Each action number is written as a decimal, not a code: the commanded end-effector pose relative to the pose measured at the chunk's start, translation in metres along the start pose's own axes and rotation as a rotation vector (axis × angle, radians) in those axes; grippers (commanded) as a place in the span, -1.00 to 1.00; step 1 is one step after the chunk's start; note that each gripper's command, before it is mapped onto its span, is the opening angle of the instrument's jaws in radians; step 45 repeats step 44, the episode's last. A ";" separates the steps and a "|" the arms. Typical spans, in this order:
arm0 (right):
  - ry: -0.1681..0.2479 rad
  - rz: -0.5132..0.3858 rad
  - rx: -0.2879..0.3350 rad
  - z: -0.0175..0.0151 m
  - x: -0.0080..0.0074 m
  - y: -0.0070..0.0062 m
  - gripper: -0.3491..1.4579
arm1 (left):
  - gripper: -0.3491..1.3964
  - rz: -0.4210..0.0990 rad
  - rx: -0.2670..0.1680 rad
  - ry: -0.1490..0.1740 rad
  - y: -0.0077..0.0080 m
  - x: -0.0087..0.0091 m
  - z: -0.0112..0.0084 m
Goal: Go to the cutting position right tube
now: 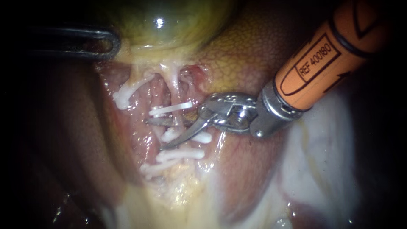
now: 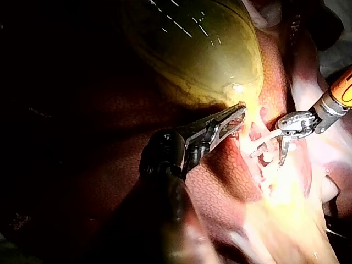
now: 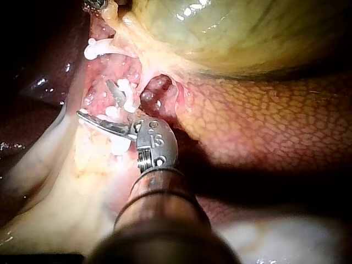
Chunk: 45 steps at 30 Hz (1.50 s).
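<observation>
The right tube (image 1: 175, 94) runs down from the neck of the gallbladder (image 1: 165, 25) and passes straight through the gap between the two blades of your right instrument (image 1: 154, 134). The blades stand well open, one on each side of the tube. They hold nothing, and you cannot tell from these views whether either edge already touches the tube. Just beyond the farther blade, toward the gallbladder, a white clip (image 1: 170, 109) lies across the tube. Just beside the nearer blade a second white clip (image 1: 188, 137) crosses it, so your blades sit between the two. Past that second clip, two more clips (image 1: 180, 153) are stacked close together on the same strand. Ahead of your blade tips, across a strip of raw pink tissue, the left tube (image 1: 140, 82) slants away and carries its own white clip (image 1: 122, 96). Behind the blades, your metal wrist and orange shaft lie over the mottled liver (image 1: 237, 46). Well beyond the blade tips, your left instrument (image 1: 104, 42) has its jaws closed on the pale lower edge of the gallbladder. The left wrist view shows tissue pinched between both of those jaws.
</observation>
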<state>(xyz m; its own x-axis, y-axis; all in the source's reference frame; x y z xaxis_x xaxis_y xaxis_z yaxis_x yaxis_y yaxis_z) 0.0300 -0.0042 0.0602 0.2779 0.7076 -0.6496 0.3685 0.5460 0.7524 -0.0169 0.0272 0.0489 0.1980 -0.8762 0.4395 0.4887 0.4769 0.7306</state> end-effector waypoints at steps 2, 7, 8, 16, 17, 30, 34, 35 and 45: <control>0.005 -0.004 0.004 0.0005 -0.0002 0.0002 0.45 | -1.00 0.000 0.000 0.000 0.0000 0.0000 0.0001; 0.005 -0.013 0.030 0.0015 -0.0003 0.0006 0.45 | -1.00 0.000 0.000 0.000 0.0000 0.0000 0.0001; 0.010 -0.014 0.036 0.0016 -0.0003 0.0007 0.45 | -1.00 0.000 0.000 0.000 0.0000 0.0000 0.0001; 0.040 -0.019 0.092 0.0016 0.0007 -0.0002 0.36 | -1.00 0.000 0.000 0.000 0.0000 0.0000 0.0000; 0.044 -0.018 0.094 0.0015 0.0009 -0.0004 0.36 | -1.00 0.000 0.000 0.000 0.0000 0.0000 0.0000; 0.083 -0.007 0.128 0.0012 0.0037 -0.0030 0.38 | -1.00 -0.001 0.000 0.000 0.0000 -0.0001 0.0000; 0.082 -0.008 0.129 0.0011 0.0037 -0.0030 0.38 | -1.00 -0.001 0.000 0.000 0.0000 -0.0001 0.0000; 0.082 -0.008 0.129 0.0011 0.0037 -0.0030 0.38 | -1.00 -0.001 0.000 0.000 0.0000 -0.0001 0.0000; 0.086 -0.009 0.121 0.0012 0.0034 -0.0029 0.34 | -1.00 -0.001 0.000 0.001 0.0000 -0.0001 0.0000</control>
